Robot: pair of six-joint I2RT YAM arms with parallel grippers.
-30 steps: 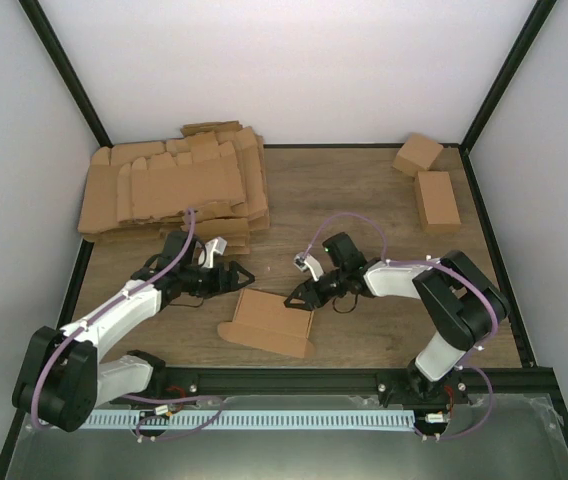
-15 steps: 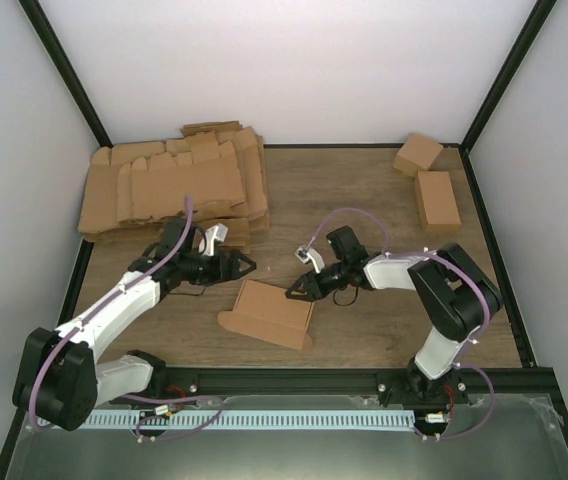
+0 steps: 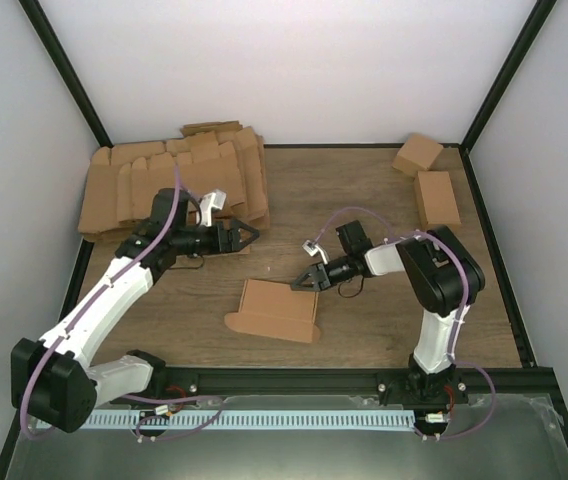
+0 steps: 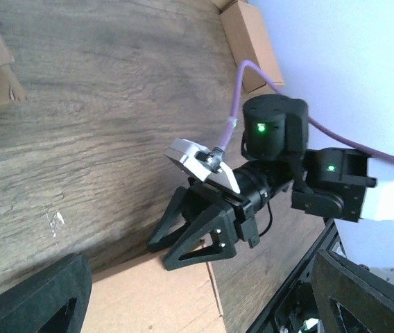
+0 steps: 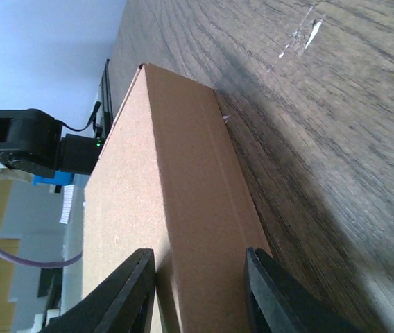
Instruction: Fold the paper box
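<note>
The paper box (image 3: 276,311) lies near the table's front middle, partly folded, with one long wall standing up. My right gripper (image 3: 302,283) is at its far right corner. In the right wrist view its fingers (image 5: 136,291) close on either side of the box's raised wall (image 5: 197,229). The left wrist view shows the right gripper (image 4: 183,246) on the edge of the box (image 4: 148,298). My left gripper (image 3: 248,236) is wide open and empty, raised behind the box and apart from it; its fingers (image 4: 34,298) frame the bottom of its own view.
A big pile of flat cardboard blanks (image 3: 169,185) fills the back left, just behind my left gripper. Two finished small boxes (image 3: 419,153) (image 3: 436,198) sit at the back right. A black frame rail (image 3: 364,378) runs along the table's near edge.
My left gripper has drawn back from the box toward the pile. My right gripper has stayed on the box's corner, and the box has turned squarer to the table's front edge.
</note>
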